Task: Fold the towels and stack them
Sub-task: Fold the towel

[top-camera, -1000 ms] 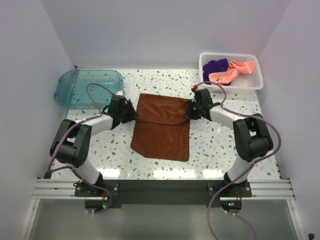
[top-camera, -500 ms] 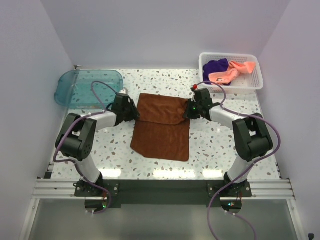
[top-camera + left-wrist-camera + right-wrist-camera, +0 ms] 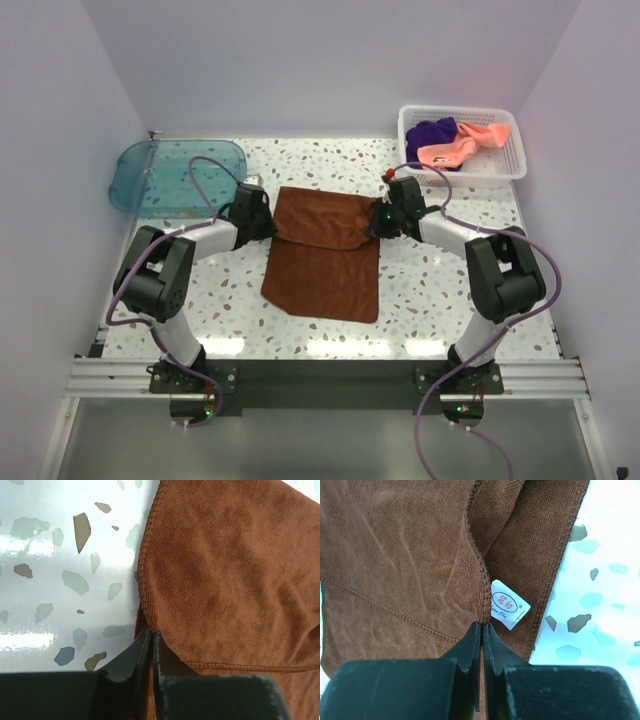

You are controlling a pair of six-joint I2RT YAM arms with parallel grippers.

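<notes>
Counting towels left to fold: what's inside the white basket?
Two crumpled towels: the purple towel at its left end, and the pink towel beside it, stretching toward the right. Whatever lies beneath them on the floor of the white basket is covered.

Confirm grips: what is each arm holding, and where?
Both hold the brown towel: left jaws shut on its left edge, right jaws on its right edge beside the white label.
</notes>
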